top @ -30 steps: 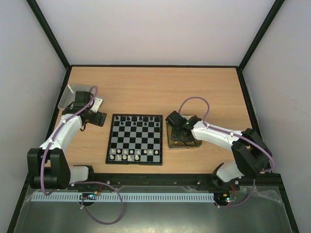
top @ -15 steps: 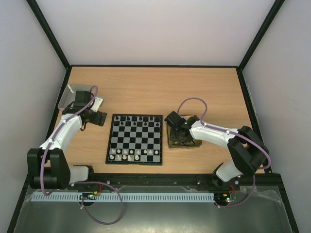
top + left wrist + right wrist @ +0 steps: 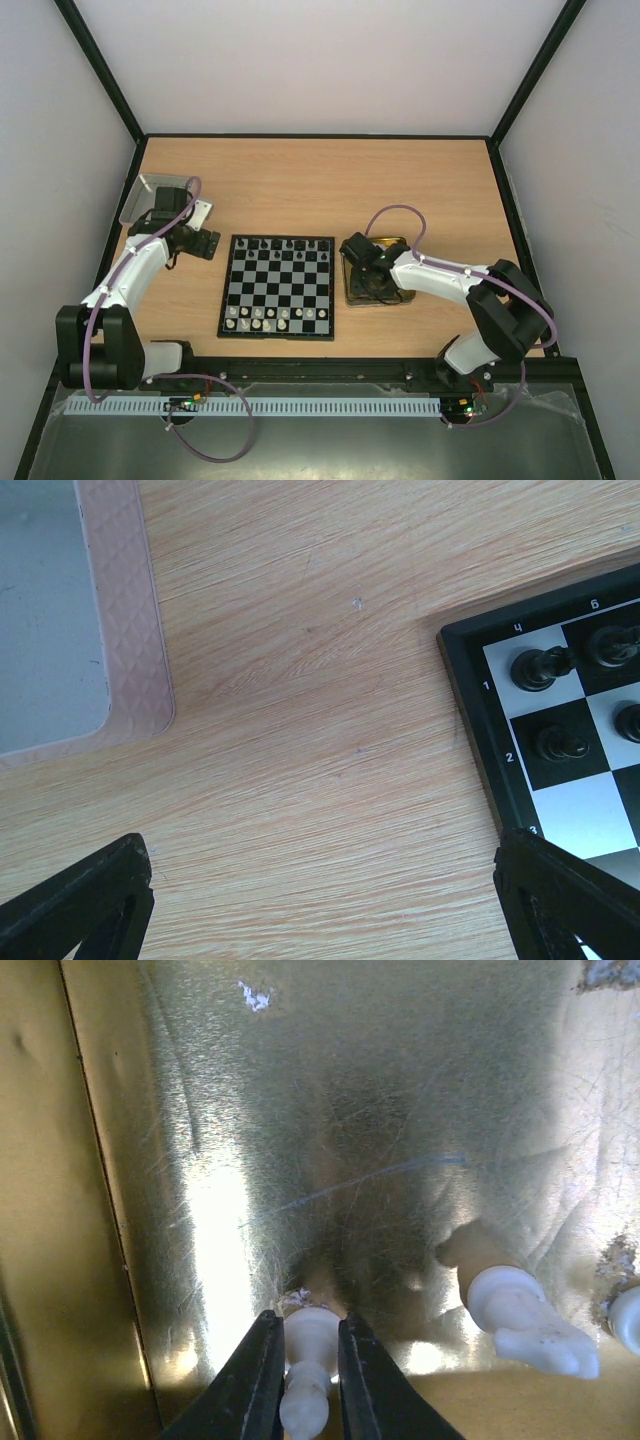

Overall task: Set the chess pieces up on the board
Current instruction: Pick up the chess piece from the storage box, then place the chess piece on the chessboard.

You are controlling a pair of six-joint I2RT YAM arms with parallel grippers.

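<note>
The gold tray (image 3: 350, 1110) fills the right wrist view. Its scratched, shiny floor carries three pale figures along the lower part of the frame. One white chess piece (image 3: 305, 1355) stands at the bottom centre, and the right end effector (image 3: 307, 1325) is pinched narrowly onto it, a dark finger pressing each side. A second white piece (image 3: 525, 1320) stands upright at the lower right, well apart from the fingers. The edge of a third piece (image 3: 628, 1318) shows at the right border, too cropped to identify.

In the top view the tray sits right of centre, just beside the right edge of the board (image 3: 278, 286). The right arm reaches over it and hides much of its floor.

The silver-grey lid (image 3: 140, 195) lies at the left edge of the worktop (image 3: 300, 170). In the left wrist view its patterned rim curves through the upper left corner, and no figure shows in the part visible there.

The board lies at the centre of the worktop. A row of black pieces (image 3: 280, 244) lines its upper edge, and white pieces (image 3: 270, 318) cluster along its lower edge.

The left end effector (image 3: 322, 880) hangs spread wide over bare wood between the lid and the board's corner, gripping nothing.
</note>
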